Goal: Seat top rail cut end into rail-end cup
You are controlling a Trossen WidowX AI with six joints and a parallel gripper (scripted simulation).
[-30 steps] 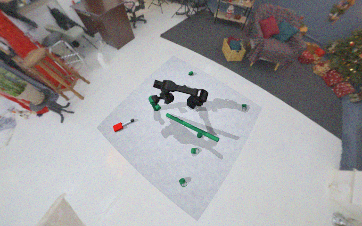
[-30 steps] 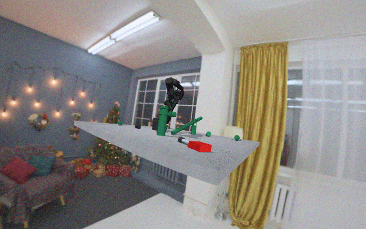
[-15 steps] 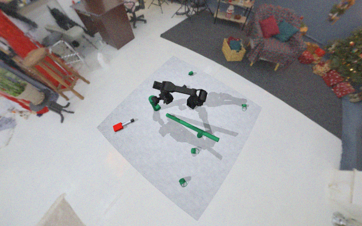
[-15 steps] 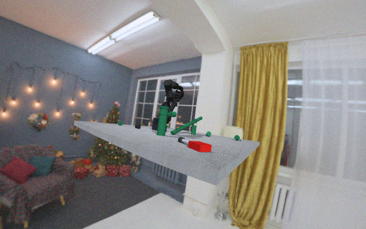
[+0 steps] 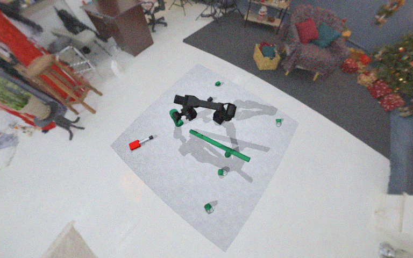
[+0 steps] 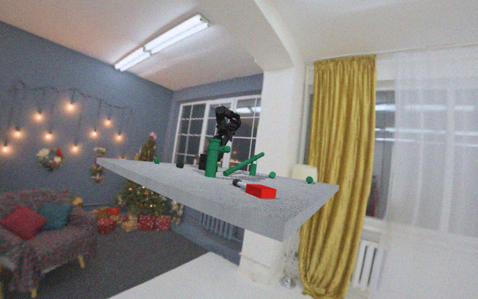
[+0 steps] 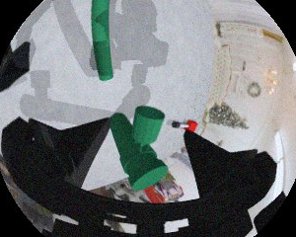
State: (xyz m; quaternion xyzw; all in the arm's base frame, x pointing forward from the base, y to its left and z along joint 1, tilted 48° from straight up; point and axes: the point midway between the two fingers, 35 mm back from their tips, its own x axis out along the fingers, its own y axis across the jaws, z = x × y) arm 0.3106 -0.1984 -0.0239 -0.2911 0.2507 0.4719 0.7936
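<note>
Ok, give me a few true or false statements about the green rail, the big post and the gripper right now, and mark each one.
1. The rail has its cut end seated in the rail-end cup. False: the end stops short of the cup, with a gap between them.
2. The gripper is open and holds nothing. True.
3. The gripper is over the big post. True: the wrist view looks down on the post between the fingers.
4. The rail lies flat on the table. False: it slopes, its far end raised on a short post.
5. The red-handled tool lies on top of the rail. False: it lies apart from it, on the table.
</note>
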